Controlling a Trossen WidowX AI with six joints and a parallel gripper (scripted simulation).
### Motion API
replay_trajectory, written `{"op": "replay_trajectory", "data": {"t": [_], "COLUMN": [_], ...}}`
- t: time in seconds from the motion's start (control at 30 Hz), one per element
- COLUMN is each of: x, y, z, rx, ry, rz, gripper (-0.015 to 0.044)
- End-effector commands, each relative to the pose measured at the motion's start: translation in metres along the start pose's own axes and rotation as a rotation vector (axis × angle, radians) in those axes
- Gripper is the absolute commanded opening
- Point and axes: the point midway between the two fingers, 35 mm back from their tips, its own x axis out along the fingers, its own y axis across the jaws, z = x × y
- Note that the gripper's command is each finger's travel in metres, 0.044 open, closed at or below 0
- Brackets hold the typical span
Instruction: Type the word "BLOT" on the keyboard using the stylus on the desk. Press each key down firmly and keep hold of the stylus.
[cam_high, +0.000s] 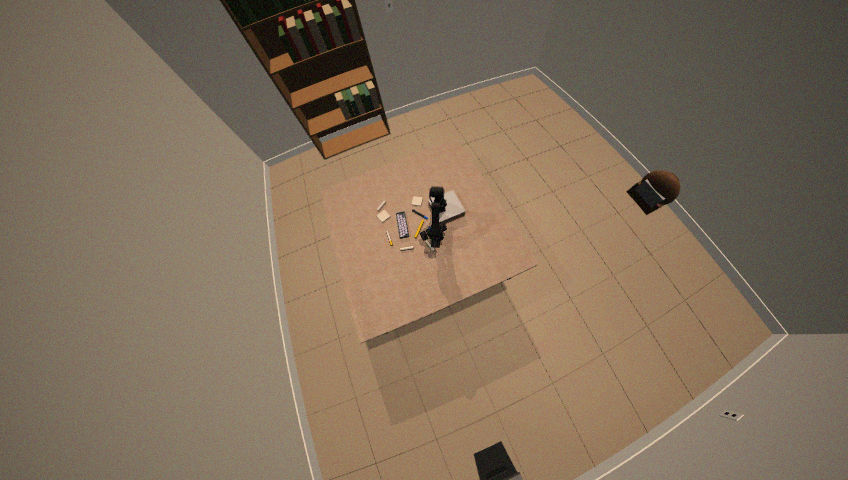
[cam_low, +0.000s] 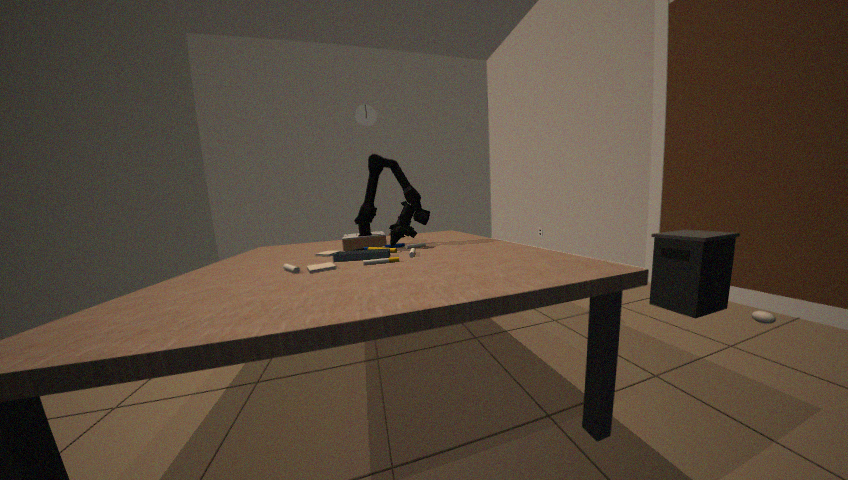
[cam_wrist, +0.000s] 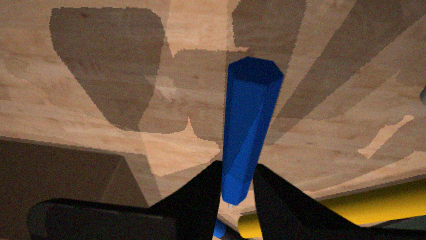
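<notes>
The blue hexagonal stylus lies between my fingertips, its blunt end pointing up the wrist view and its thin tip near the fingers. My gripper is shut on the stylus, low over the table top. The small keyboard lies beyond the yellow pencil from my gripper; only a dark corner of it shows at the lower right of the wrist view. Its letters are too small to read.
The yellow pencil lies between gripper and keyboard. A black and blue pen lies near it. The arm's block base stands behind. A yellow-tipped pen, a white stick and pale pads surround the keyboard.
</notes>
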Motion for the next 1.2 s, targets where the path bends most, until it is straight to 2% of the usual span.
{"op": "replay_trajectory", "data": {"t": [0.0, 0.1, 1.17], "x": [-0.018, -0.048, -0.035], "y": [-0.001, 0.0, 0.001], "z": [-0.009, -0.027, -0.023], "rx": [-0.001, -0.004, -0.001], "ry": [-0.002, -0.003, -0.003], "rz": [-0.001, -0.002, 0.0], "gripper": [0.0079, 0.015, 0.015]}}
